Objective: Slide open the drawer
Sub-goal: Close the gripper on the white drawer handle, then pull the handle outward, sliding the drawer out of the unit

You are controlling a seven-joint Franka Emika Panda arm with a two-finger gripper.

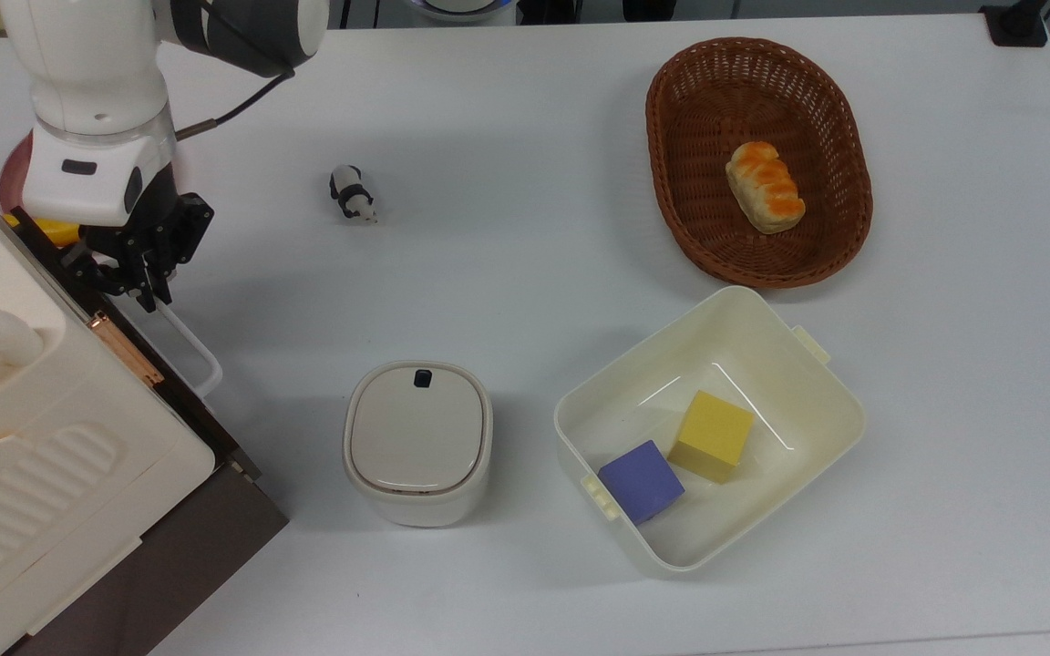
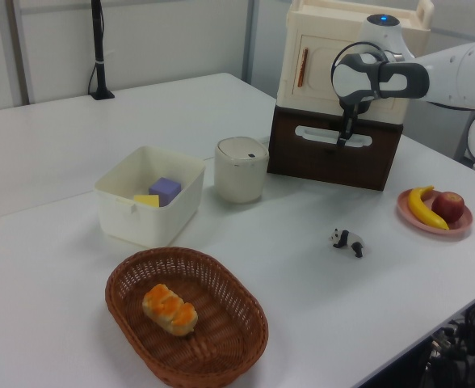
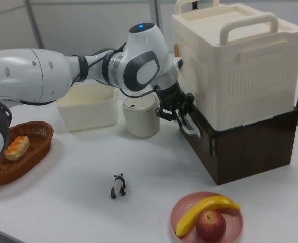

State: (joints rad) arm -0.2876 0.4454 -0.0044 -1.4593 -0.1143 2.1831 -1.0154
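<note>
Drawer sits in the dark brown base under the ribbed cream case, at the bench's edge on the top view's left. It looks stiff and fairly light, likely to slide straight on its runners; the white loop handle is the place to grip. The claw is pinched on that handle's end. Open bench lies ahead, the lidded canister standing nearest.
</note>
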